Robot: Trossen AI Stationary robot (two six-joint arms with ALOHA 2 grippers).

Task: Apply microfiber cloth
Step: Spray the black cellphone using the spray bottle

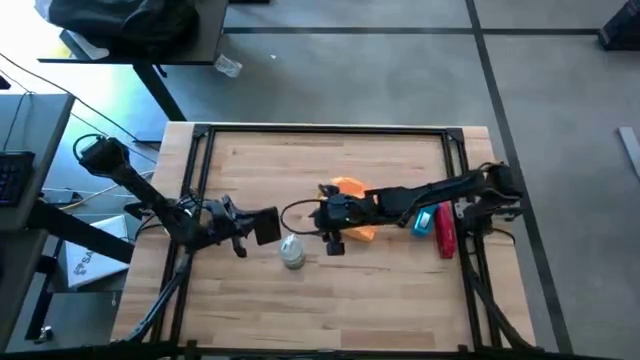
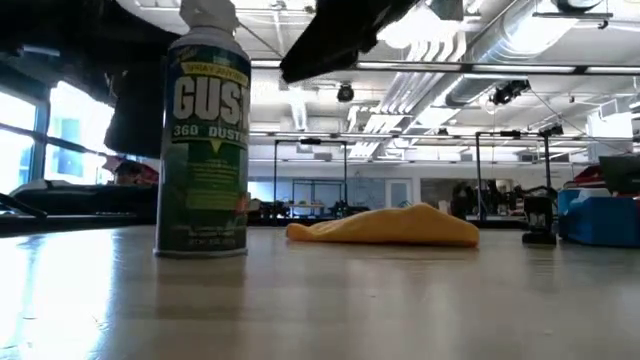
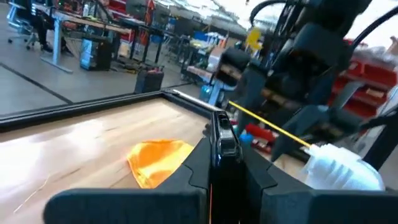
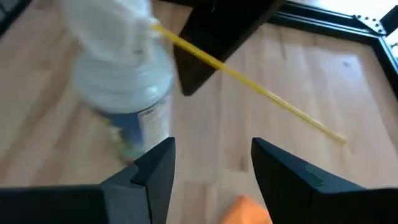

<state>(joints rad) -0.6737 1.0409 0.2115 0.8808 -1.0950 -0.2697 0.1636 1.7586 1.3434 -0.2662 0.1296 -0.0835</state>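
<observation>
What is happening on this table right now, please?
The left gripper holds a black phone above the wooden table, beside a duster can with a yellow straw. The right gripper hangs open near the can, holding nothing. The orange microfiber cloth lies flat on the table under the right arm, not yet picked up.
</observation>
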